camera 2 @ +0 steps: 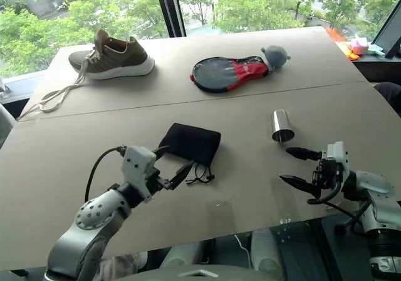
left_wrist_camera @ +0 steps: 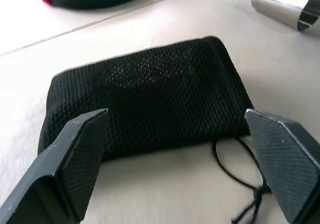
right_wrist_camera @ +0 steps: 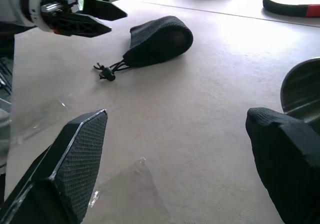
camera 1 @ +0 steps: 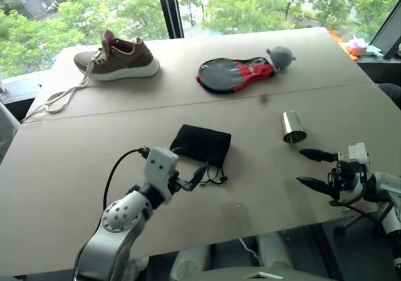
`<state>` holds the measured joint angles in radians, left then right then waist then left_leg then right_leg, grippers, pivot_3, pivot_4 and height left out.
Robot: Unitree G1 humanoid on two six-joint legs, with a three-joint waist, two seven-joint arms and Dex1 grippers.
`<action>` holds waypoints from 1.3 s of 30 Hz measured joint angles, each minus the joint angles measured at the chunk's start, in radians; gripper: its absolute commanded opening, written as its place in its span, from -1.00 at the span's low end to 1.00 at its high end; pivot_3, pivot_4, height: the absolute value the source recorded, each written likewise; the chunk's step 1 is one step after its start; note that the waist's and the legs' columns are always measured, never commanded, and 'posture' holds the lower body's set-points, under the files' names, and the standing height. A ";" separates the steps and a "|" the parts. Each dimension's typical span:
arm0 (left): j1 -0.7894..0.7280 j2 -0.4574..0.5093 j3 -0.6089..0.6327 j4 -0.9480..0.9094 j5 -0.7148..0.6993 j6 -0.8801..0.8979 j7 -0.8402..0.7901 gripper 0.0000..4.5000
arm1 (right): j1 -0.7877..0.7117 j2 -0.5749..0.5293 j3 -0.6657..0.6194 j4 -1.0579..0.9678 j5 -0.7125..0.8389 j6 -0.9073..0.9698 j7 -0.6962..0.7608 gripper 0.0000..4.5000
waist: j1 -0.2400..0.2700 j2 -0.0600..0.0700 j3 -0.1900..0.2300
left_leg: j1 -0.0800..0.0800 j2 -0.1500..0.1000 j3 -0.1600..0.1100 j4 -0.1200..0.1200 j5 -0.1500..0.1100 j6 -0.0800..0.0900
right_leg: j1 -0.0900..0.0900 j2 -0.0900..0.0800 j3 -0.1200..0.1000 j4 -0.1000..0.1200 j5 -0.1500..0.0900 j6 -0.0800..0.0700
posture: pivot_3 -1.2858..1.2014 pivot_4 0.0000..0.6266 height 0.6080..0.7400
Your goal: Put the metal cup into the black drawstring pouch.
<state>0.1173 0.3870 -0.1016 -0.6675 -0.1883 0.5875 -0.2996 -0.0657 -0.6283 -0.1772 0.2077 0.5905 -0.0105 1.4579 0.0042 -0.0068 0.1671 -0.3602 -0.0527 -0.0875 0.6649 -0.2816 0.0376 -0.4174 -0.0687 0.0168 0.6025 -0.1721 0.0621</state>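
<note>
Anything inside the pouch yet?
The pouch lies flat and closed on the table, so its inside is hidden. The cup is still outside, lying on its side well apart from it.

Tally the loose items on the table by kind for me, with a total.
Metal cup: 1
Black drawstring pouch: 1
Shoe: 1
Black-and-red racket case: 1
Grey plush toy: 1
Total: 5

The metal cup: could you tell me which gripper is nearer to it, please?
The right gripper is nearer; it hovers open just in front of the metal cup. The left gripper is further away, open beside the black pouch.
</note>
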 measured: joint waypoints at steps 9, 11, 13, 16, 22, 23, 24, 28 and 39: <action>-0.155 -0.120 -0.267 0.011 0.142 0.260 0.146 1.00 | 0.026 -0.018 -0.012 -0.016 -0.004 -0.060 0.018 0.99 | 0.009 -0.001 0.000 | 0.000 0.000 -0.001 0.000 0.000 0.000 | 0.000 0.000 0.000 0.000 0.000 0.001 | 0.03 -0.52 1.00; -0.170 -0.118 -0.310 0.011 0.172 0.315 0.162 1.00 | 0.045 -0.026 -0.027 -0.018 -0.004 -0.060 0.018 0.99 | 0.009 -0.001 0.001 | -0.001 0.000 -0.001 0.000 0.000 0.000 | 0.000 0.000 -0.001 0.000 0.000 0.001 | 0.03 -0.52 1.00; -0.196 -0.108 -0.344 0.011 0.224 0.354 0.192 1.00 | 0.061 -0.035 -0.037 -0.026 -0.004 -0.058 0.018 0.99 | 0.009 -0.001 0.001 | 0.000 0.000 -0.001 0.000 0.000 0.000 | 0.000 0.000 0.000 0.001 0.000 0.001 | 0.03 -0.52 1.00; -0.198 -0.121 -0.380 0.024 0.296 0.356 0.254 1.00 | 0.081 -0.044 -0.039 -0.038 -0.002 -0.055 0.018 0.99 | 0.009 -0.001 0.001 | 0.000 0.000 0.000 0.000 0.000 0.000 | 0.000 0.000 0.000 0.001 0.000 0.001 | 0.03 -0.52 1.00; -0.186 -0.137 -0.411 0.063 0.438 0.288 0.359 1.00 | 0.081 -0.055 -0.049 -0.038 0.003 -0.053 0.018 0.99 | 0.010 -0.001 0.001 | -0.001 0.000 -0.001 0.000 0.000 0.000 | 0.000 -0.001 0.000 0.000 -0.001 0.001 | 0.03 -0.52 1.00; -0.172 -0.132 -0.413 0.063 0.473 0.271 0.382 1.00 | 0.081 -0.055 -0.050 -0.038 0.003 -0.053 0.018 0.99 | 0.009 -0.001 0.001 | -0.001 0.000 0.000 0.000 0.000 0.000 | 0.000 -0.001 0.000 0.000 -0.001 0.001 | 0.03 -0.52 1.00; -0.163 -0.127 -0.415 0.063 0.501 0.257 0.397 1.00 | 0.081 -0.055 -0.050 -0.037 0.003 -0.053 0.018 0.99 | 0.010 -0.001 0.001 | -0.001 0.000 0.000 0.000 0.000 0.000 | 0.000 -0.001 0.000 0.000 -0.001 0.001 | 0.03 -0.52 1.00; -0.130 -0.122 -0.387 0.063 0.585 0.228 0.446 0.65 | 0.081 -0.055 -0.050 -0.032 0.002 -0.053 0.018 1.00 | 0.010 -0.001 0.001 | -0.001 0.000 0.000 0.000 0.000 0.000 | 0.000 -0.001 0.000 0.000 -0.001 0.001 | 0.03 -0.52 1.00; -0.026 -0.200 -0.246 0.131 0.648 0.139 0.505 -0.95 | 0.059 -0.047 -0.048 0.007 -0.006 -0.058 0.014 1.00 | 0.011 -0.001 0.001 | -0.001 0.000 -0.001 0.000 0.000 0.000 | 0.000 -0.001 -0.001 0.000 -0.001 0.001 | 0.03 -0.52 1.00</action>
<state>0.0914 0.1873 -0.3472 -0.5363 0.4602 0.7267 0.2057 -0.0067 -0.6756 -0.2257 0.2148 0.5845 -0.0680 1.4720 0.0155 -0.0076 0.1676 -0.3610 -0.0528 -0.0883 0.6652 -0.2816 0.0376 -0.4177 -0.0701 0.0159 0.6030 -0.1727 0.0627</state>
